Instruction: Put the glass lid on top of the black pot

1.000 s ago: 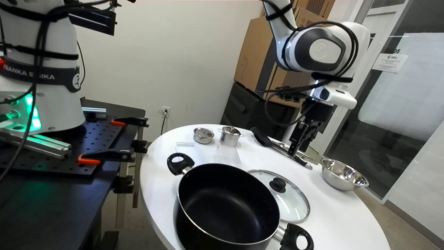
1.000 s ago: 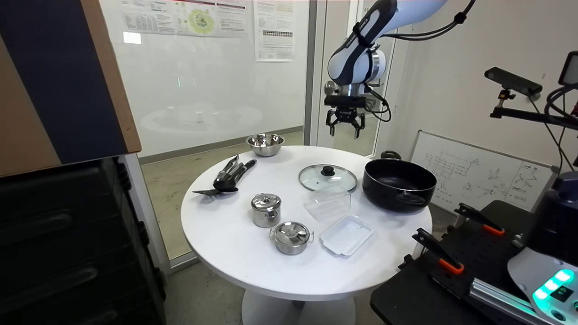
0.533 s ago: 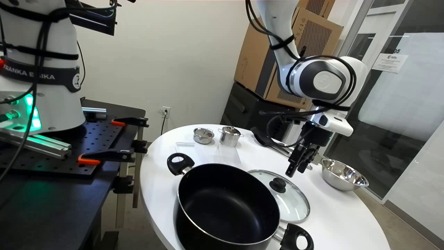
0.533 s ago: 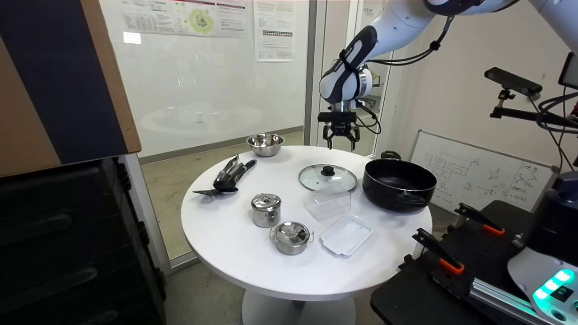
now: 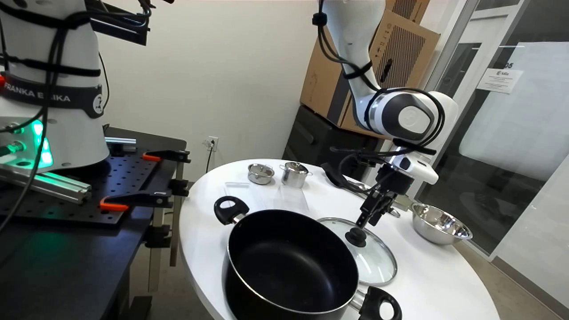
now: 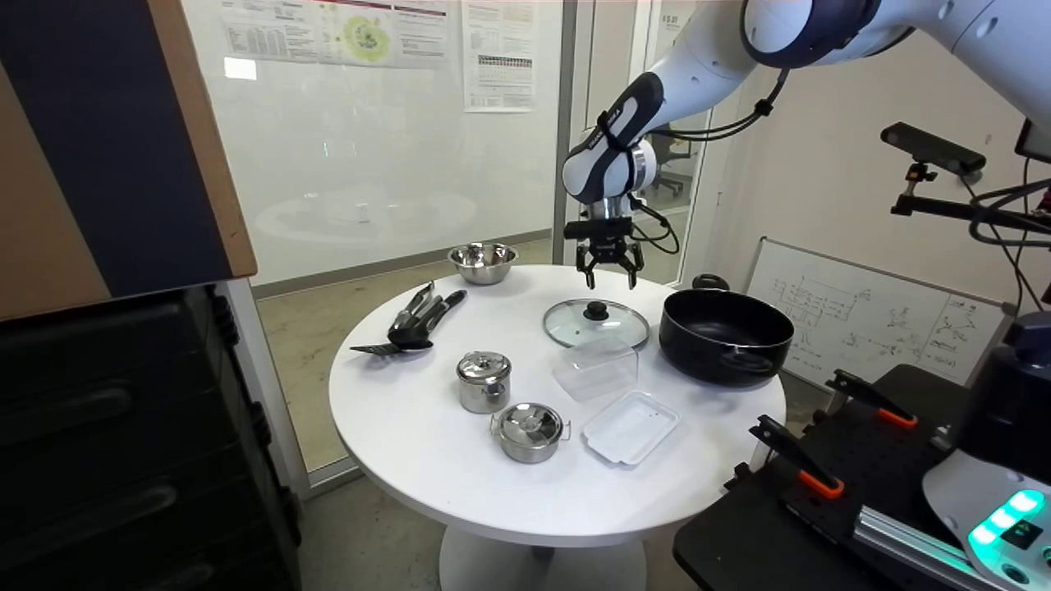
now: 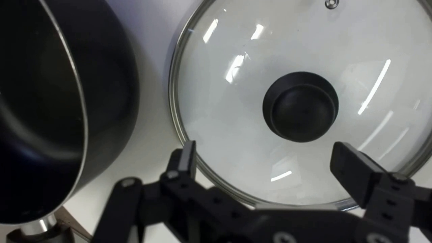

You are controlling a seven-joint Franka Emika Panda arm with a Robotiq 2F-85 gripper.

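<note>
The glass lid [image 5: 375, 262] lies flat on the white table [image 6: 460, 492], its black knob [image 7: 302, 109] facing up. It also shows in an exterior view [image 6: 575, 328]. The black pot [image 5: 289, 266] stands upright and uncovered beside the lid; it shows in an exterior view [image 6: 706, 353] and at the left of the wrist view [image 7: 113, 91]. My gripper [image 7: 265, 145] is open and empty above the lid, pointing down. In the wrist view the knob sits beyond the fingertips, closer to the right finger. The gripper also shows in both exterior views [image 5: 367, 223] [image 6: 612, 285], apart from the lid.
A clear plastic box [image 6: 599, 369] lies close to the lid, with a white tray [image 6: 632, 428] near it. Two small lidded steel pots [image 6: 484, 384] [image 6: 530, 435], black utensils [image 6: 415, 324] and a steel bowl [image 6: 483, 264] stand around the table. The pot handle [image 5: 380, 304] sticks out near the lid.
My gripper has come down and moved toward the lid, its tips now close above the knob in an exterior view. The jaws stay open. The lid and pot have not moved.
</note>
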